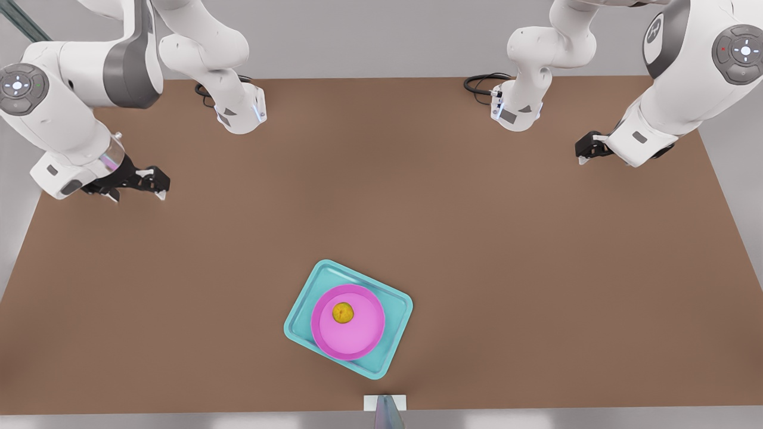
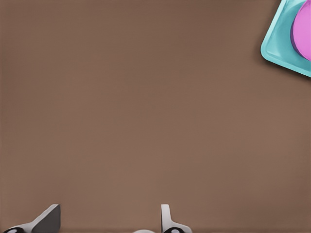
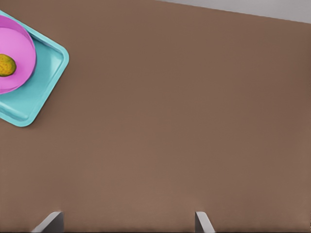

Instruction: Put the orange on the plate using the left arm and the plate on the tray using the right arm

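Well apart from both open, empty grippers, the orange (image 1: 343, 312) rests on the plate (image 1: 351, 336) on the tray (image 1: 305, 310).

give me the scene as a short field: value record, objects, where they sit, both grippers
orange: on the plate, off its centre
plate: on the tray
tray: flat on the brown table, near its front edge
left gripper: open, over bare table, apart from the tray
right gripper: open, over bare table, apart from the tray
task state: looks done

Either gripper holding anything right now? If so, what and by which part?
Nothing held. Left gripper and right gripper are open over bare table, far from the tray; orange sits on the plate.
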You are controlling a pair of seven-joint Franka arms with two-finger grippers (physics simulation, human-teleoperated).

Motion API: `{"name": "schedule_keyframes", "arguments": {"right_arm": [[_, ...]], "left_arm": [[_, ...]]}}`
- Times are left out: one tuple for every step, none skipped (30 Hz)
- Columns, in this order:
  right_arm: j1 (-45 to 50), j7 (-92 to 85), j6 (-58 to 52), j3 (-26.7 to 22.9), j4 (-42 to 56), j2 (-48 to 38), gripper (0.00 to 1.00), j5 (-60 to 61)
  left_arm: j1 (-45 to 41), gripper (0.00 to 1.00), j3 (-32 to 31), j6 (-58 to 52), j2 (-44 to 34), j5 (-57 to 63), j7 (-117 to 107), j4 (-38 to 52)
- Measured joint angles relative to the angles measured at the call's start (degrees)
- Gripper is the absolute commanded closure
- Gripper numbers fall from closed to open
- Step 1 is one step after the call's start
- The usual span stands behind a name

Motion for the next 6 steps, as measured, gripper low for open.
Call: {"name": "schedule_keyframes", "arguments": {"right_arm": [[0.0, -0.1, -0.45, -0.02, 0.01, -0.04, 0.0, -0.03], [-0.04, -0.2, -0.83, -0.02, 0.01, -0.03, 0.0, -0.04], [-0.09, -0.3, -1.17, 0.0, 0.03, -0.01, 0.0, -0.04], [-0.14, -0.39, -1.48, 0.0, 0.07, 0.0, 0.0, -0.04], [-0.17, -0.47, -1.75, -0.01, 0.08, 0.01, 0.0, -0.04], [-0.2, -0.55, -1.97, -0.02, 0.11, 0.04, 0.0, -0.04]], "left_arm": [[0.0, 0.0, 0.0, 0.0, 0.01, 0.0, 0.0, 0.0], [0.0, 0.0, 0.0, 0.0, 0.03, 0.0, 0.01, 0.0], [0.0, 0.0, 0.0, 0.0, 0.02, 0.0, 0.01, 0.0], [0.0, 0.0, 0.0, 0.0, 0.03, 0.0, 0.01, 0.0], [0.0, 0.0, 0.0, 0.01, 0.04, 0.0, 0.02, 0.0], [0.0, 0.0, 0.0, 0.02, 0.04, 0.0, 0.02, 0.0]]}}
